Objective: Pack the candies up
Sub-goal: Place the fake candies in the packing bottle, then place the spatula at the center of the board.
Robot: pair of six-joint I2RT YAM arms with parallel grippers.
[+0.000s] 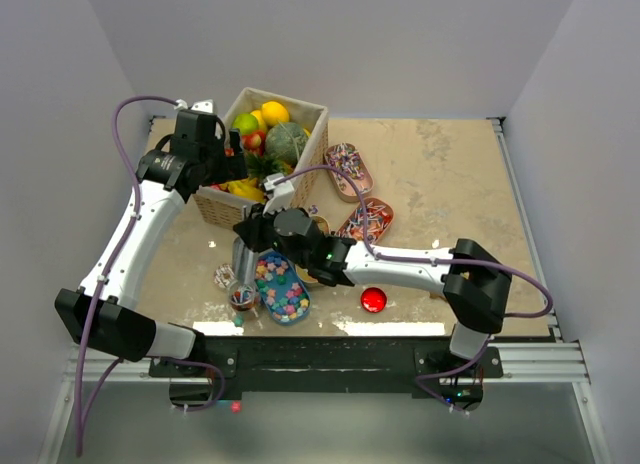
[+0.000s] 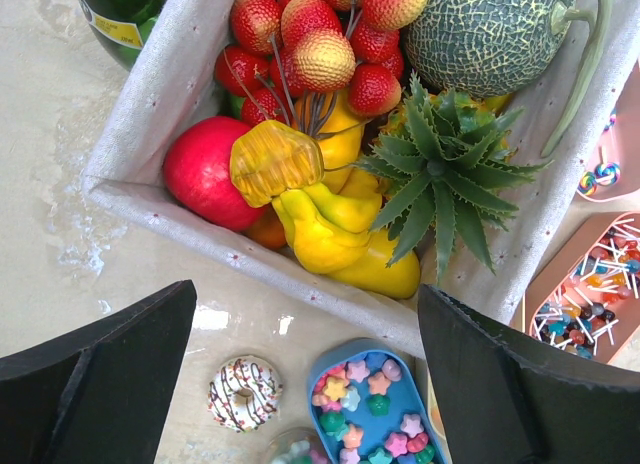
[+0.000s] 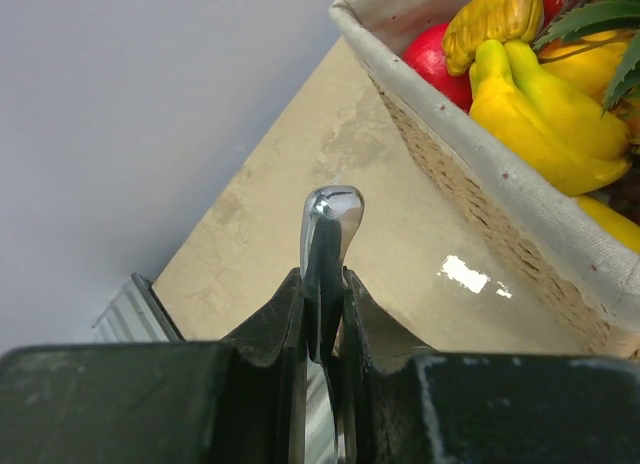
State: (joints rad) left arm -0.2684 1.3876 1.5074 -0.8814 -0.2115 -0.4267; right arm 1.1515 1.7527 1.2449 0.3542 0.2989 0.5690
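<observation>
Far left: the left end effector (image 2: 306, 294) hangs over the near-left corner of the fruit basket (image 2: 150, 94), fingers spread wide apart, nothing between them. The basket sits at the far left of the tabletop (image 1: 450, 174), lined with grey cloth and packed with toy fruit: strawberries, a red apple, yellow bananas, a pineapple top and a netted melon. A green bottle (image 2: 120, 9) stands just beyond its left side. Near side of the basket, on the tabletop: a sprinkled doughnut (image 2: 243, 391), and just right of it a blue tray (image 2: 400, 389) holding the candies (image 2: 352, 436), pastel star-shaped pieces in pink, yellow, green and lilac. A small clear cup (image 1: 240, 296) stands just near-left of the tray; its contents are too small to make out. The right arm reaches across from the right, and the right end effector (image 3: 322, 284) sits above the doughnut and tray area, fingers clamped tight on a thin upright metal handle (image 3: 330, 219); the lower end of that tool is hidden. Right of the basket: a pink tray (image 2: 620, 134) and, nearer, a brown tray (image 2: 560, 274), each holding lollipops (image 2: 590, 319) on white sticks. Further right, near the front edge, a red ball (image 1: 373, 299) lies alone.
</observation>
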